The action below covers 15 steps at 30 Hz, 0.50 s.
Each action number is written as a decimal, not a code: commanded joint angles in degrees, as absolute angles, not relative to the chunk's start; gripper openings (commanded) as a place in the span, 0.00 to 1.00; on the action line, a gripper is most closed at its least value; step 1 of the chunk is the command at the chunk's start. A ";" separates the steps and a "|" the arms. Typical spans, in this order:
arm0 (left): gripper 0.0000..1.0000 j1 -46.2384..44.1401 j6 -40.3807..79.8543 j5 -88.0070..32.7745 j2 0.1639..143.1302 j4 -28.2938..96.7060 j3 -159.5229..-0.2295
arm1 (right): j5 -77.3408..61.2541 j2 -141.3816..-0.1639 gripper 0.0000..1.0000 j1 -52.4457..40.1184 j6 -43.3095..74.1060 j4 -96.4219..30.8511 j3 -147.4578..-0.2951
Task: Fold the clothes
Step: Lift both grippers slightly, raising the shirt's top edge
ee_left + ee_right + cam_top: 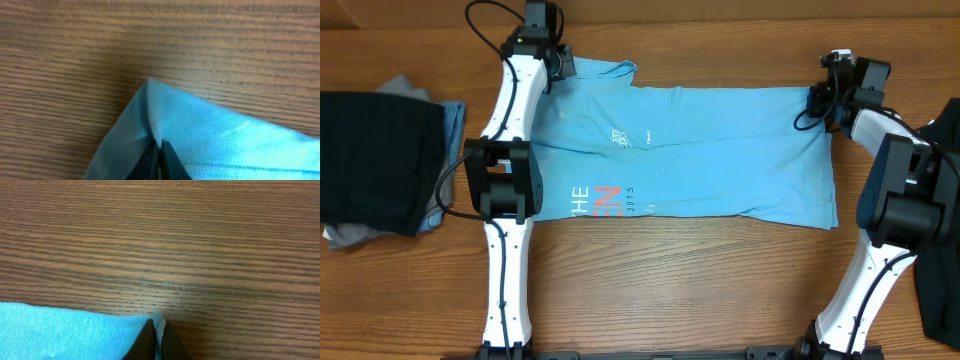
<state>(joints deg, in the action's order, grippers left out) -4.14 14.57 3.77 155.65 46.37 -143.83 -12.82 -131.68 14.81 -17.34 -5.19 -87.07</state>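
A light sky-blue T-shirt (720,150) lies flat across the middle of a wooden desk (670,290). It is spread lengthwise in a long band. White and red lettering shows near its left end, with small pale print above that.

The left end effector (560,64) sits at the shirt's far left corner. In the left wrist view its fingers (170,162) are pressed together on a raised peak of blue cloth, pinching it. The right end effector (817,101) sits at the shirt's far right corner. In the right wrist view its fingers (142,342) are pressed together on the very tip of the blue hem, pinching it.

The left arm reaches from the near desk edge straight across the shirt's left end, to the left of the lettering. The right arm rises from the near edge just beyond the shirt's right end and bends inward towards the corner.

Well to the left of the shirt is a pile of clothes: a black garment (370,160) on top, with blue cloth (453,120) and grey cloth (345,236) showing beneath it. Beyond the shirt's right end, at the picture's edge, lies another dark cloth (942,290).
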 commanded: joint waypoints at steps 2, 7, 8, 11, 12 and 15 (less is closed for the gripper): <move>0.04 -2.81 14.11 5.06 149.27 46.85 -145.38 | -12.14 -132.05 0.04 14.74 -16.23 -5.39 -89.62; 0.04 -2.24 14.15 4.40 148.20 47.48 -145.38 | -12.51 -129.62 0.04 14.74 -16.23 -6.11 -89.78; 0.04 -2.17 14.15 4.40 148.16 47.81 -145.38 | -12.53 -129.03 0.04 14.76 -16.21 -6.28 -89.78; 0.04 -2.13 14.15 4.38 147.63 48.66 -145.38 | -12.53 -127.57 0.04 14.76 -14.87 -6.74 -89.78; 0.04 -2.09 14.15 4.21 147.37 48.93 -145.38 | -12.53 -127.20 0.04 14.76 -14.72 -6.94 -89.78; 0.04 -1.89 14.15 2.83 146.47 49.50 -145.38 | -12.53 -126.06 0.04 14.76 -14.74 -7.22 -89.78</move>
<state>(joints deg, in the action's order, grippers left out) -2.35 14.57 3.88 150.12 48.93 -143.83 -12.67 -130.76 14.81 -15.77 -7.33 -87.88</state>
